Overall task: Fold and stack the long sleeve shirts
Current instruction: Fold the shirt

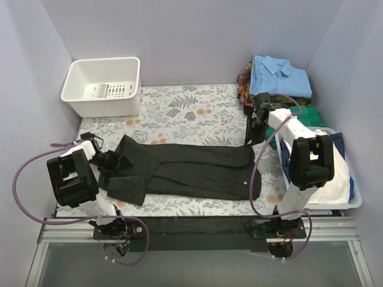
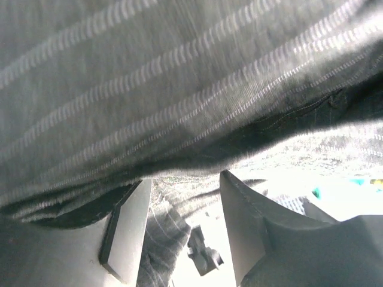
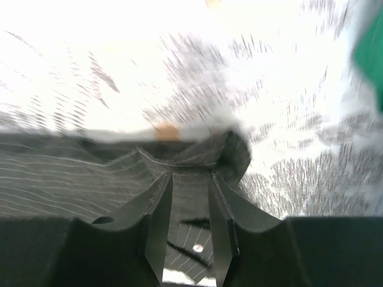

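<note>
Charcoal pinstriped pair of trousers [image 1: 191,170] lies stretched along the tabletop's [image 1: 179,107] near edge. It should handle as light, limp cloth, best taken at corners. Your right pincer [image 3: 191,173] pinches its right end. Your left pincer [image 2: 185,179] sits half-open at its left end, and you cannot tell whether it grips.

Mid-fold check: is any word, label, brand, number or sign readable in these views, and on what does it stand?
None readable. No text shows on the pinstriped trousers, the folded blue shirt, the white basket or the floral tablecloth. Both wrist views are blurred and show no lettering.
</note>
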Action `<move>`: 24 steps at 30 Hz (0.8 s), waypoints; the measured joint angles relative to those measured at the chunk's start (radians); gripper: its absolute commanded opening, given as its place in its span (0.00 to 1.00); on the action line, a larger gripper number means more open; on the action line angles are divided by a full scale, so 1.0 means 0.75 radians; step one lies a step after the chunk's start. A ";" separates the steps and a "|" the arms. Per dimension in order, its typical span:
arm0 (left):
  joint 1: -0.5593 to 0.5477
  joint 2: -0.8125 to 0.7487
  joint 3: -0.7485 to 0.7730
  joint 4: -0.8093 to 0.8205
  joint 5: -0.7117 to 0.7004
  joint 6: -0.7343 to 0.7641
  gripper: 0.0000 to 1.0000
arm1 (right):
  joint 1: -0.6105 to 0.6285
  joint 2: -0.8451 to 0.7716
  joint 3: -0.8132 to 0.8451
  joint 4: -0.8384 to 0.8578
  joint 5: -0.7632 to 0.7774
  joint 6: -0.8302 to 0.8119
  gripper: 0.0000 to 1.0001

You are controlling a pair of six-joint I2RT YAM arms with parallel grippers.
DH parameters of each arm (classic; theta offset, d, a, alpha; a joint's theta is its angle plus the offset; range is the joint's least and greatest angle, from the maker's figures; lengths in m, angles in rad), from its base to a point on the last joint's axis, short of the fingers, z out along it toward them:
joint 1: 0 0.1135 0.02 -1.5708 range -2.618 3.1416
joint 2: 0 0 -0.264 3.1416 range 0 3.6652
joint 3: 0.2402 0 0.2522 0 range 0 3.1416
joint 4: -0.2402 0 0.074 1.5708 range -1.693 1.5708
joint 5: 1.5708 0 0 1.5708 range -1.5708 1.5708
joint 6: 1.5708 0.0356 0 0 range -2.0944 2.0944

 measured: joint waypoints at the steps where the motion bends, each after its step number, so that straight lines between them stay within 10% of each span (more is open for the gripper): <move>1: 0.000 0.000 0.017 0.002 -0.026 0.003 0.49 | 0.000 0.017 0.060 0.003 -0.005 -0.002 0.38; 8: 0.011 -0.154 0.204 0.031 -0.285 0.044 0.59 | 0.002 0.023 0.193 -0.014 -0.054 -0.024 0.38; 24: 0.001 -0.350 0.197 0.161 -0.105 0.092 0.58 | 0.435 0.158 0.337 -0.059 -0.151 -0.173 0.40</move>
